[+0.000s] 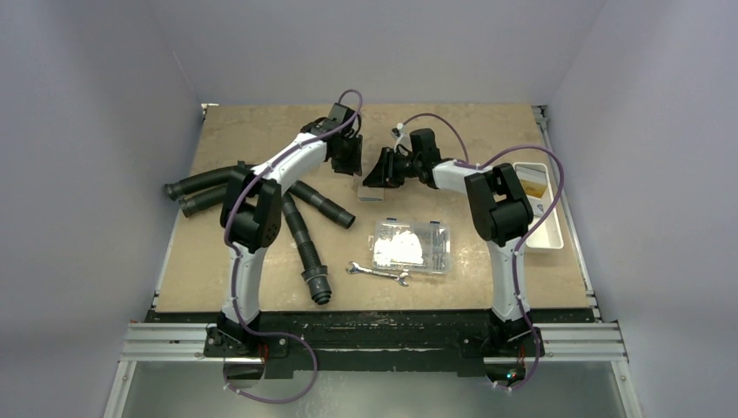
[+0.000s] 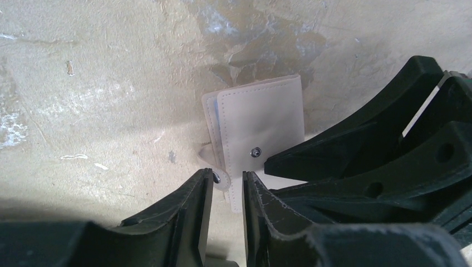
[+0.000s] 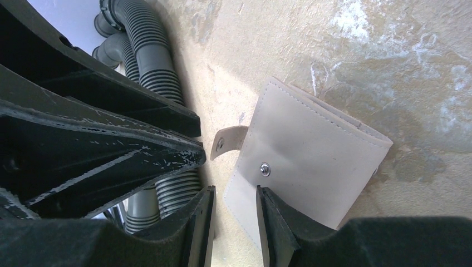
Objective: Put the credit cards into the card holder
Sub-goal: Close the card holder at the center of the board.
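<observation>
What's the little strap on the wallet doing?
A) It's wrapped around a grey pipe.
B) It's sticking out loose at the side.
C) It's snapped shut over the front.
B: in the right wrist view the strap of the card holder sticks out sideways past its edge, apart from the metal snap on the front, so it is not fastened.

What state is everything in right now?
card holder: folded shut, flat on table, snap strap undone
left gripper: jaws narrowly apart at snap strap, grip unclear
right gripper: jaws apart over card holder corner
clear box: looks closed
</observation>
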### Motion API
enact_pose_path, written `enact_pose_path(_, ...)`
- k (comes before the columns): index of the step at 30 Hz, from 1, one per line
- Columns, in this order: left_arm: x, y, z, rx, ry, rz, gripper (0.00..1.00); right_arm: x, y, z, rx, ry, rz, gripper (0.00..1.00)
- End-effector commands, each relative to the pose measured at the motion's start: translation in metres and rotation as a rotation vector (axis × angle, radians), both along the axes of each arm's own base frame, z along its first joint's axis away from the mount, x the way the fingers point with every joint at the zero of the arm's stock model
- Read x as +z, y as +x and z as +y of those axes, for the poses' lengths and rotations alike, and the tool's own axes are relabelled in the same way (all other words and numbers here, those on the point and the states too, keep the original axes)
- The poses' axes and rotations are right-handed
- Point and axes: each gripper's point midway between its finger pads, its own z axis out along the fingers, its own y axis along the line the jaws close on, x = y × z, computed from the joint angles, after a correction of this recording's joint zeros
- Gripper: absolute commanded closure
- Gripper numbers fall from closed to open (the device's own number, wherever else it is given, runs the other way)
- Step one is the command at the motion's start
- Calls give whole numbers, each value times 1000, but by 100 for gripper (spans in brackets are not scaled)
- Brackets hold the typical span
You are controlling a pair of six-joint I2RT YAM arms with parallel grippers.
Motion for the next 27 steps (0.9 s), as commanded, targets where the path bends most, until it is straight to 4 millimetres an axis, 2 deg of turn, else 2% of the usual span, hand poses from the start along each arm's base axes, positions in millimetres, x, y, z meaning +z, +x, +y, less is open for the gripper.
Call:
enact_pose_path(1,6,6,0,-5,26,-29,71,-36,-3,-8,-22,-90,47,59)
enact_pose_path(14,-5,2,-2,-22,45,-4,72,-38,-3,-8,-18,-90,51,60)
enact_pose_path(27,-6,3,-2,-20,48,-6,81,-37,-4,-7,-11,-84,54,60)
